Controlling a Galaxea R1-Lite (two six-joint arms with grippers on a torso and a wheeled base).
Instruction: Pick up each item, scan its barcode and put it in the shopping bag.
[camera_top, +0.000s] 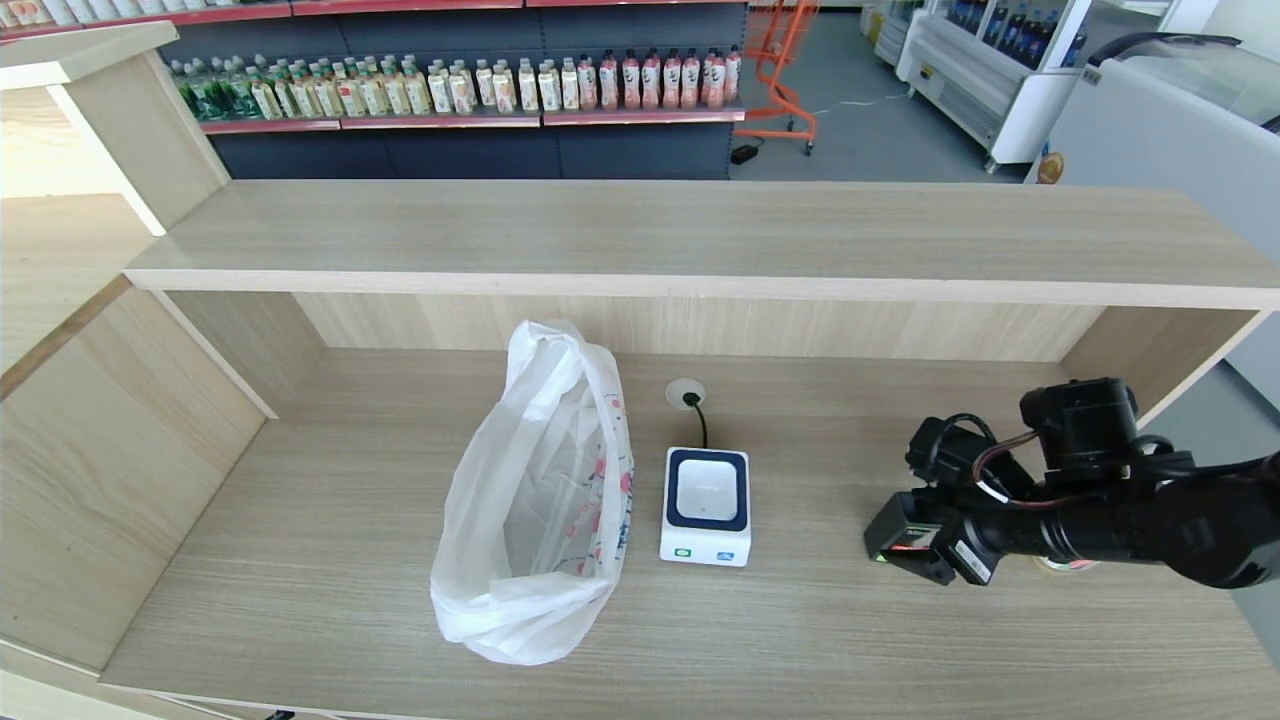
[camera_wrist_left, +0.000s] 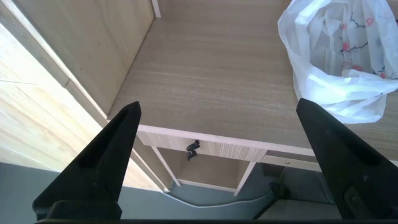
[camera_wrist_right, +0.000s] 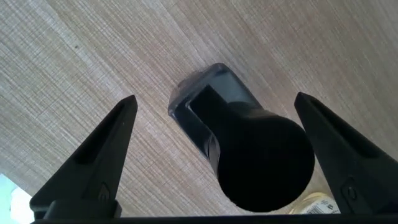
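The left fingers (camera_wrist_left: 106, 162) are spread wide with nothing between them. They hang over the near edge of the wooden counter (camera_top: 300, 560), towards its left end.

Just left of the counter's middle stands the shopping bag (camera_top: 535, 500) (camera_wrist_left: 339, 62), white and thin with a pink and blue print. Its mouth gapes open towards the near edge and its handles stand up at the back. What is inside cannot be made out.

Just beside it on the right, and apart from it, sits the scanner (camera_top: 706, 505). It is a small white box with a dark blue frame around a pale window on top. A black cable (camera_top: 700, 420) runs from its back to a round hole (camera_top: 685, 392) in the counter.

Well to the right, the right arm (camera_top: 1100, 520) reaches in low over the counter. The right fingers (camera_wrist_right: 99, 162) are also wide apart. Between them is a dark item (camera_wrist_right: 249, 143) with a rounded body and a squarish end towards the counter. There is a gap on the left only; on the right it is right up against the finger. A pale labelled thing (camera_top: 1065, 566) (camera_wrist_right: 317, 202) lies on the counter under the arm, mostly hidden.

Beyond the counter's raised back ledge (camera_top: 700, 230), a shelf (camera_top: 470, 120) holds a row of bottles (camera_top: 450, 85). An orange rack (camera_top: 780, 70) and white freezers (camera_top: 1000, 80) stand to the right of the shelf.
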